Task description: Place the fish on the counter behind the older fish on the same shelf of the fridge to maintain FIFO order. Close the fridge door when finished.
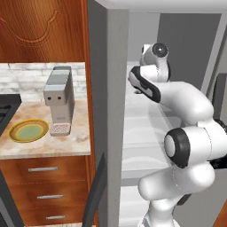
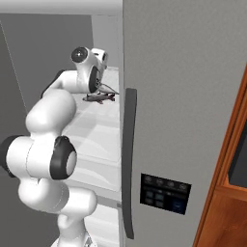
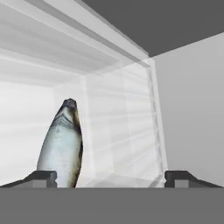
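The jaws stand wide apart and clamp nothing; in the hand view the two fingertips sit far from each other, and the fish lies just inside the left one, pointing toward a side wall of the fridge. Whether that tip touches its flank cannot be told.

From the right base view, the gripper hangs just above the fish, which rests on a white shelf inside the open fridge.

The risk, as I judge it: pulling the hand out carelessly could let a fingertip catch the fish and drag it forward or off the shelf edge. A second fish can be made out, overlapping the first, but the order on the shelf cannot be confirmed.

The fridge door is open, and the arm must be fully out before it swings. The worktop carries a yellow-green plate and a grey coffee machine.
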Available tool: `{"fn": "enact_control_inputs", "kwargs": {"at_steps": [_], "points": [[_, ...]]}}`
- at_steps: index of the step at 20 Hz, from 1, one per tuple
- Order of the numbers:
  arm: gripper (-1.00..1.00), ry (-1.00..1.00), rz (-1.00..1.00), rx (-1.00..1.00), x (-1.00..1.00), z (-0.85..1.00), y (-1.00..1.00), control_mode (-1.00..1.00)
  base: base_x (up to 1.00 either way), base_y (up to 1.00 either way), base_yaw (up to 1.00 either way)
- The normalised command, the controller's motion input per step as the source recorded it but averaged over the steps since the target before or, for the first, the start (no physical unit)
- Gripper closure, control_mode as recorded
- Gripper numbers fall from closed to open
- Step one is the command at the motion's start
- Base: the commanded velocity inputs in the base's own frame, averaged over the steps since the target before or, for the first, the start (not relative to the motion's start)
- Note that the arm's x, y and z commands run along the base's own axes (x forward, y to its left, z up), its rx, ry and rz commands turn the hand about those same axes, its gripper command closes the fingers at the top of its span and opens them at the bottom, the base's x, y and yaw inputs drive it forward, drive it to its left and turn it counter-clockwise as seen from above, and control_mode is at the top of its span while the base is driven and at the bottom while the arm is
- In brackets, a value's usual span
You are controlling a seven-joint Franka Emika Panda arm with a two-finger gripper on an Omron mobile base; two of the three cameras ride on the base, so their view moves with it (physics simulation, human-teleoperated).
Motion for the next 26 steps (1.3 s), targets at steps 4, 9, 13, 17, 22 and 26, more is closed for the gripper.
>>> {"fn": "enact_control_inputs", "kwargs": {"at_steps": [4, 9, 13, 17, 22, 26], "points": [[-1.00, -0.04, 0.00, 0.00, -0.64, 0.41, 0.00, -1.00, 0.00, 0.00, 0.00], [-1.00, -0.07, 0.00, 0.05, -0.99, 0.09, 0.00, -1.00, 0.00, 0.00, 0.00], [-1.00, -0.04, 0.00, 0.10, -1.00, 0.01, 0.00, -1.00, 0.00, 0.00, 0.00], [-1.00, 0.00, 0.00, 0.10, -1.00, 0.03, 0.00, -1.00, 0.00, 0.00, 0.00], [-1.00, 0.00, 0.00, 0.04, -1.00, -0.03, 0.00, -1.00, 0.00, 0.00, 0.00], [-1.00, 0.01, 0.00, 0.00, -0.97, -0.17, 0.06, -1.00, 0.00, 0.00, 0.00]]}}
